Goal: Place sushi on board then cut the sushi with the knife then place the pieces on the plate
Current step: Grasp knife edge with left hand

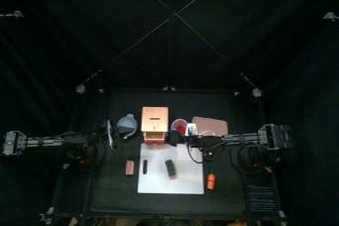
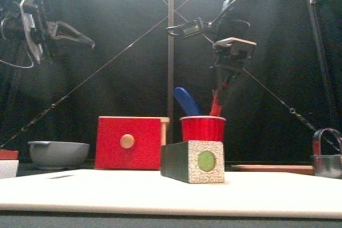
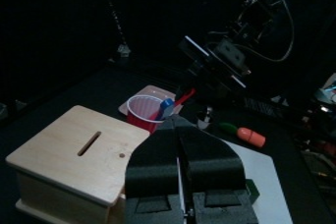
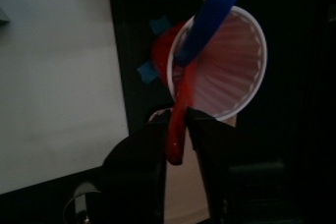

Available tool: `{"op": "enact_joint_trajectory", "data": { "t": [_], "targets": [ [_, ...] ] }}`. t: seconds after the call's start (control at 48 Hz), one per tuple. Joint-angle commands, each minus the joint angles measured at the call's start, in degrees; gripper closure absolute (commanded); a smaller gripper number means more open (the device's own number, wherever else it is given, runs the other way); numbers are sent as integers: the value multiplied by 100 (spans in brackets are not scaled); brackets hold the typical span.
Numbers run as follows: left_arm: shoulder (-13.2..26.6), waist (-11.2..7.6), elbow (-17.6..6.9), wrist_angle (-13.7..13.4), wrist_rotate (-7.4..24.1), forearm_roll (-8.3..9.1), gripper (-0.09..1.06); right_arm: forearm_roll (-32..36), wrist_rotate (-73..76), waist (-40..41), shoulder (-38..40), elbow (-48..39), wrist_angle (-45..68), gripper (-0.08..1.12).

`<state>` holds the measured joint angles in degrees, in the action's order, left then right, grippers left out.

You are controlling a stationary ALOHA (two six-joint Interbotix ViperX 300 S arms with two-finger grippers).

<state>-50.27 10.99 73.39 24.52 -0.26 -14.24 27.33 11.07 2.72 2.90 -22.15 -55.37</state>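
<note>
Sushi sitting on board; right gripper pinching red knife in cup, needing clean lift next. Left gripper resting left, closed, empty.

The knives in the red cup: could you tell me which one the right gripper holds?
The red knife, clamped between the right gripper's jaws; the blue knife leans untouched in the red cup.

Lab booth: black curtains, black table, left arm, right arm.
</note>
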Motion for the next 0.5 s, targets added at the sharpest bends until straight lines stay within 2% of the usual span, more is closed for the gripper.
{"op": "enact_joint_trajectory", "data": {
  "t": [0.021, 0.229, 0.5],
  "targets": [
    [18, 18, -88, 9, -9, -9, 89, 53, 9, 26, 62, 141, -9, 55],
    [18, 18, -79, 9, 0, -9, 89, 281, 114, 62, 352, 396, -387, 56],
    [18, 9, -114, 9, 18, 9, 89, -44, 422, 290, 1854, 396, -439, 56]
  ]
}}
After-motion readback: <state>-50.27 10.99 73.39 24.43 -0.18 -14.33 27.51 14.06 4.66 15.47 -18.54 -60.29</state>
